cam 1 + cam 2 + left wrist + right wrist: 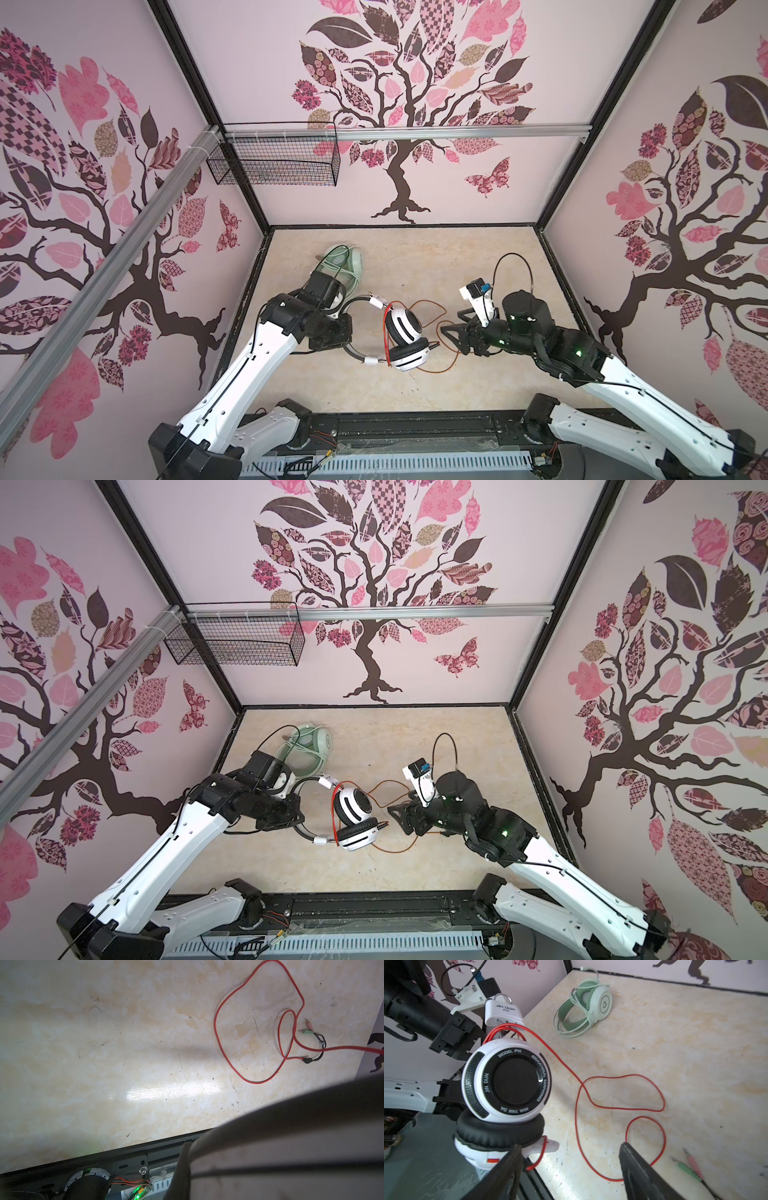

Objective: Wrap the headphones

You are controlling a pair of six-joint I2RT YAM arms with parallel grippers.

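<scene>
The white-and-black headphones hang above mid-table with their cups stacked, seen close up in the right wrist view. My left gripper is shut on their thin black headband; in the left wrist view one dark finger presses a blurred pale band. Their orange-red cable lies in loose loops on the table, ending in green and pink plugs. My right gripper is open and holds nothing, just right of the cups. The mint-green headphones lie at the back left with their pale cable wound round them.
A black wire basket hangs on the back wall at the left, under an aluminium rail. Patterned walls close in the marble-look table on three sides. A black rail runs along the front edge.
</scene>
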